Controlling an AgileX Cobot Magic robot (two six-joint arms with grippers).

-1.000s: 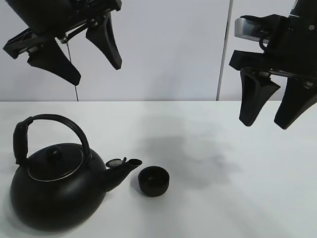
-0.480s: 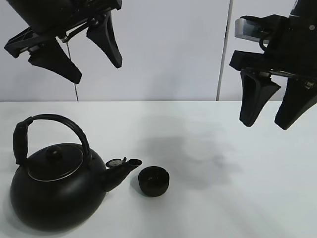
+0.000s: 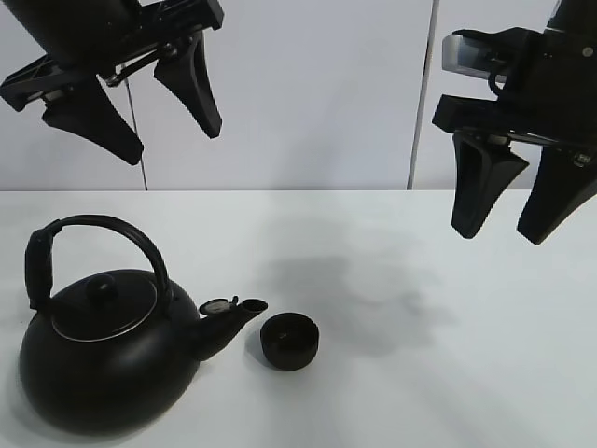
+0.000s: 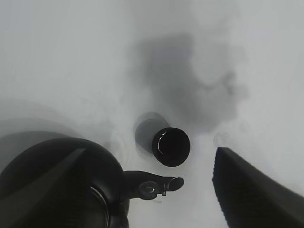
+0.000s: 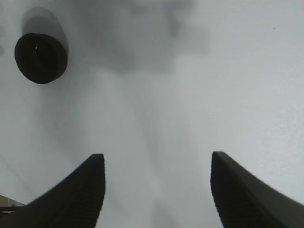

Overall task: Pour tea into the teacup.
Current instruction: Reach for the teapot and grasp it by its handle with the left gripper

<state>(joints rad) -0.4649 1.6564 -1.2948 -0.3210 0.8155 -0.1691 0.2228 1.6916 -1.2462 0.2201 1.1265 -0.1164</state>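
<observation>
A small black teacup [image 3: 288, 341] stands on the white table, just right of the short spout of a big black kettle [image 3: 107, 359] with an arched handle. The left wrist view shows the teacup [image 4: 171, 147] and the kettle's spout [image 4: 154, 184] from above; the right wrist view catches the teacup [image 5: 41, 58] too. My left gripper [image 3: 168, 126] hangs high above the kettle, jaws wide open and empty. High at the right, my right gripper [image 3: 499, 219] is open as well, with nothing between its fingers [image 5: 85, 190].
The white table [image 3: 448, 373] stretches to the right of the teacup, with soft shadows of the arms on it. A pale wall with a vertical seam [image 3: 422, 93] stands behind.
My left gripper has shifted slightly to the left. The right gripper, kettle and teacup have not moved.
</observation>
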